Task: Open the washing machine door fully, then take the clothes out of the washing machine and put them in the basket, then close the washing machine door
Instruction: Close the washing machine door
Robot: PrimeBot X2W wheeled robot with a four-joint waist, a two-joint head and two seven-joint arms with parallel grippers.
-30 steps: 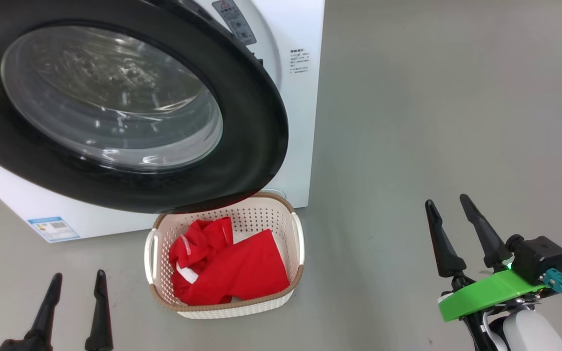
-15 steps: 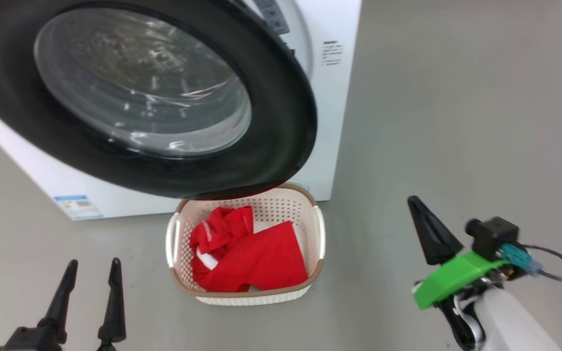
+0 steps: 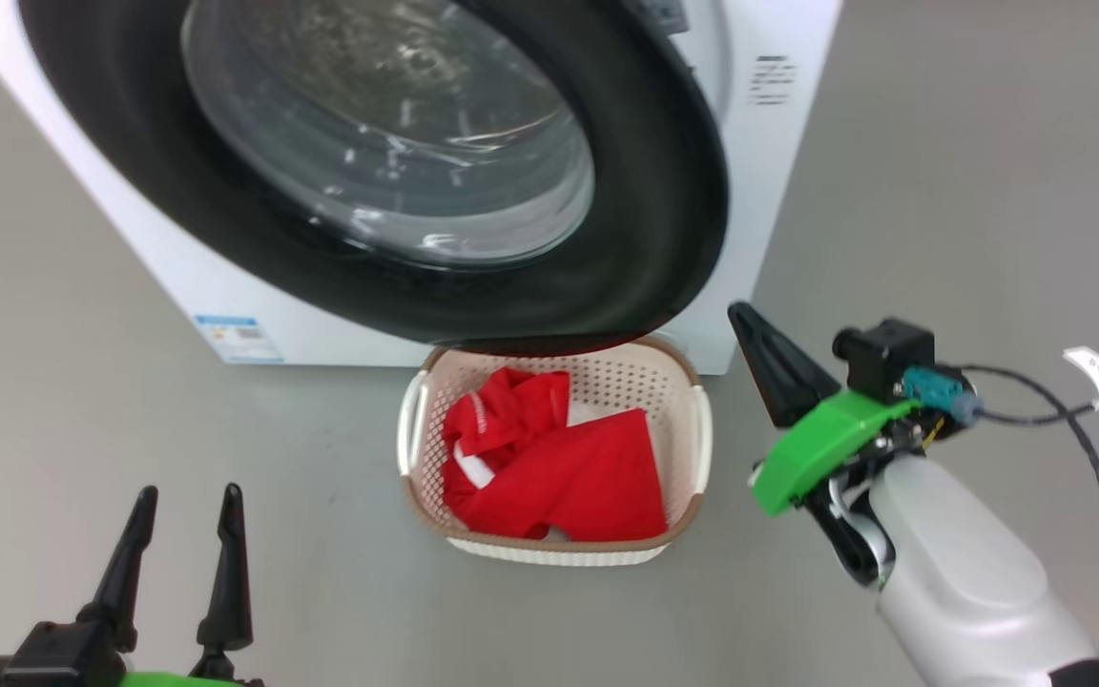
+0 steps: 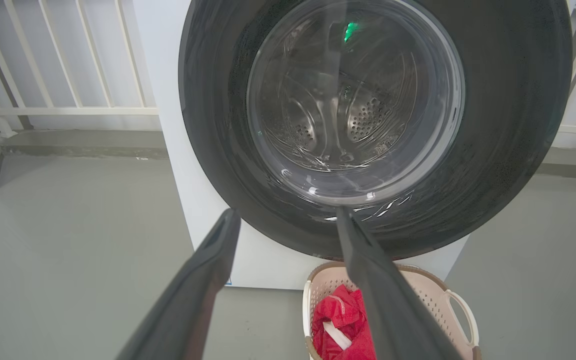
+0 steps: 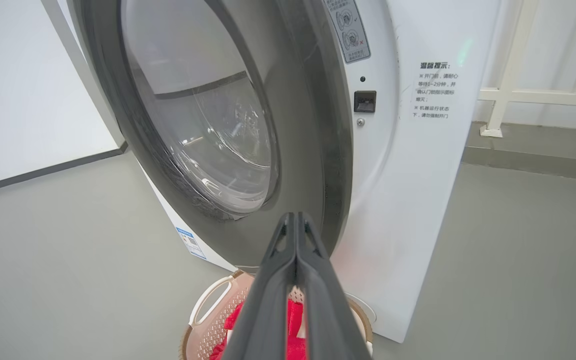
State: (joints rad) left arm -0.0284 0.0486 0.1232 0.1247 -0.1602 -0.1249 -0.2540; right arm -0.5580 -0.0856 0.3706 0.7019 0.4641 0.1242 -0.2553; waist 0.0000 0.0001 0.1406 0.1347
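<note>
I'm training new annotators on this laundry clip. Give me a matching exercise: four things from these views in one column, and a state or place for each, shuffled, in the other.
Things:
1. washing machine door
2. clothes
3. left gripper
4. right gripper

States:
A. fingers pressed together, holding nothing
B. lying in the basket
C. fingers apart
D. ajar, not latched

Pairs: 1-D, 2-B, 3-C, 4-A

Head looks down, wrists face door [image 4: 508, 125]
</note>
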